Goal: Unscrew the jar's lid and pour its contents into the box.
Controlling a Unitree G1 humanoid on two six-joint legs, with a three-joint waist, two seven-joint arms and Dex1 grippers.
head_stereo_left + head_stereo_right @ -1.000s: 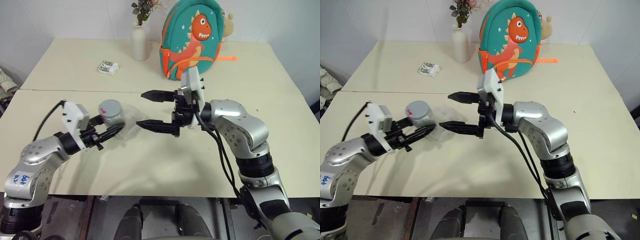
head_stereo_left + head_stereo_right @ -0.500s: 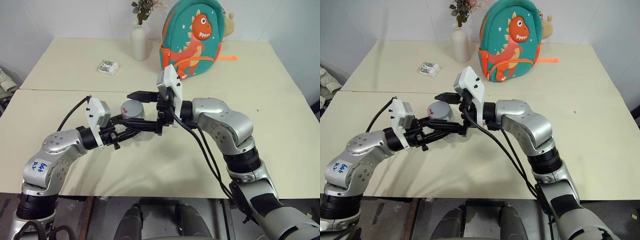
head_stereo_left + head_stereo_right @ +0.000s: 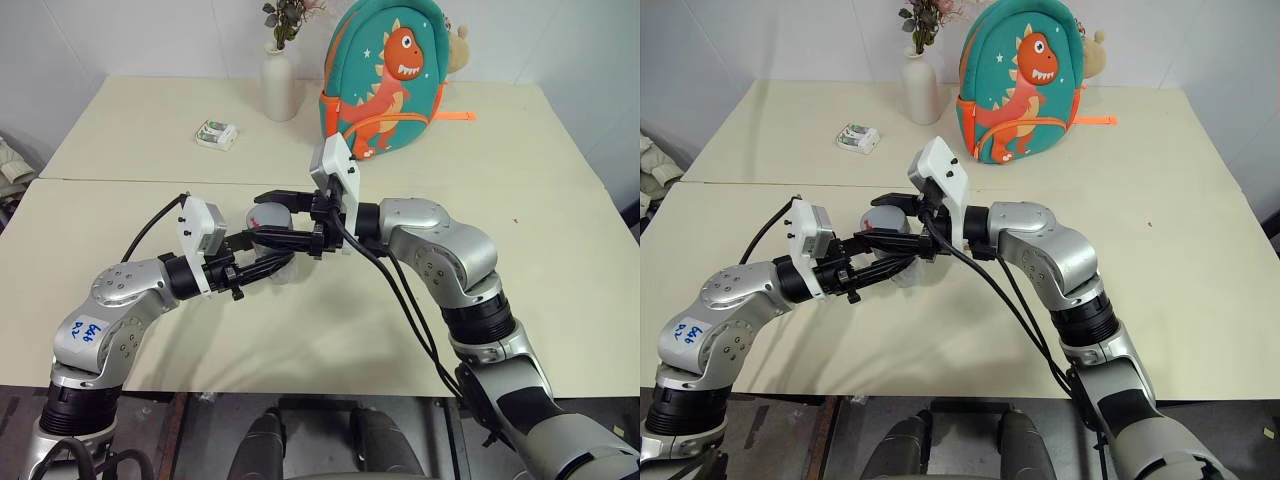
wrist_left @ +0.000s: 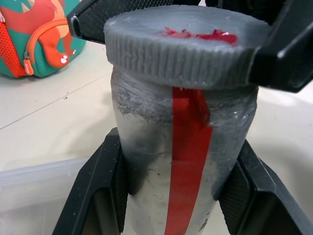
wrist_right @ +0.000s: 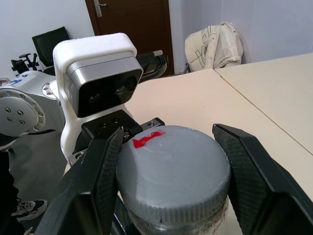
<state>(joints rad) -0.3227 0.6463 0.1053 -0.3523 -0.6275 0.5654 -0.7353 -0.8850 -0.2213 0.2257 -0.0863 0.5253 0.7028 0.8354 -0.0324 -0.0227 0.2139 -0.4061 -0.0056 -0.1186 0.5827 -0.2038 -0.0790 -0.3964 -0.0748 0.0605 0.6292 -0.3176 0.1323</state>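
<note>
Nearest the front edge of the surface (image 3: 320, 340), the left gripper (image 3: 268, 262) reaches in level from the left, its black fingers (image 4: 95, 196) closed on the body of the jar (image 4: 181, 161) and holding it upright above the surface. In the left wrist view a finger presses each side of the scuffed grey cylinder, and a red strip runs down its wall from under the cap. The jar's wall is clouded, and I cannot tell the contents through it.

The lid (image 5: 172, 172) sits on top of the jar, grey, ribbed round its rim, with a small red mark on its flat face. The right gripper (image 3: 888, 222) comes in level from the right at the height of the lid, one finger (image 5: 93, 191) on each side of the rim, closed on it.

Just beneath and beside the jar lies the box (image 4: 34, 188), a clear shallow tray resting on the surface; its rim shows in the left wrist view.

Farther back, past the seam between the two tabletops, a small white-and-green packet (image 3: 216, 135) lies toward the far left. Near the far edge stand a white vase (image 3: 279, 86) with flowers and, to its right, a teal backpack (image 3: 384, 78) bearing an orange dinosaur.
</note>
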